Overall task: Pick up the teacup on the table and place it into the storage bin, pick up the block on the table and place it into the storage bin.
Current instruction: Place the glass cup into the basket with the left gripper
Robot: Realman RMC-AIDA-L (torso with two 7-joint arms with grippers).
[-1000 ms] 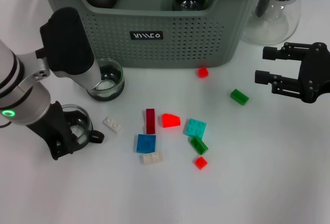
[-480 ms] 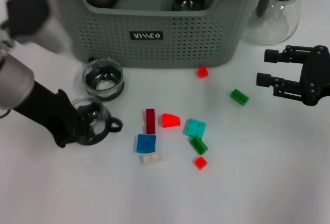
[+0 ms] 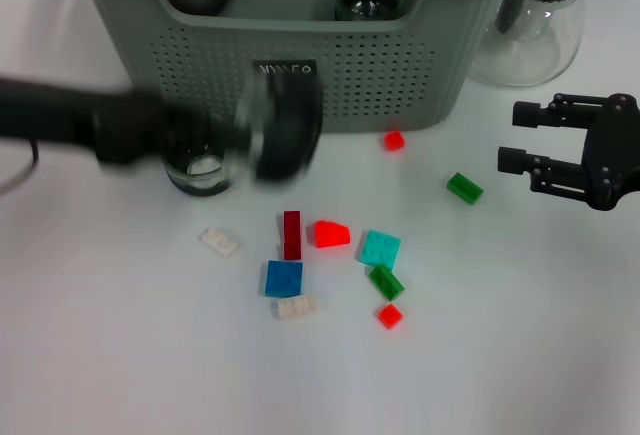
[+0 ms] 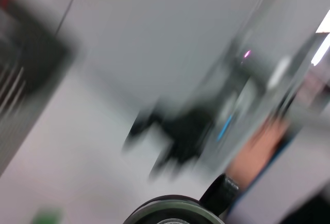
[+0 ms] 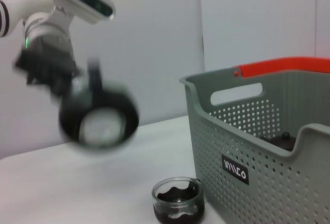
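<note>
White tabletop, loose blocks [image 3: 331, 233] scattered mid-field. My left gripper [image 3: 205, 133] grips 1 teacup [image 3: 278, 127] aloft before the storage bin [image 3: 300, 50]. Another cup [image 3: 203, 167] sits below. My right gripper [image 3: 527, 138] hangs open, right of bin.

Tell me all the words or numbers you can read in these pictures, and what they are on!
White lettering on the dark logo plate of the large grey-green plastic storage bin: stylised strokes that read roughly "IIIIΞO", not clear enough to be sure of the word.
In the head view a blurred teacup is just below that plate.
No other words, numbers or signs show.
</note>
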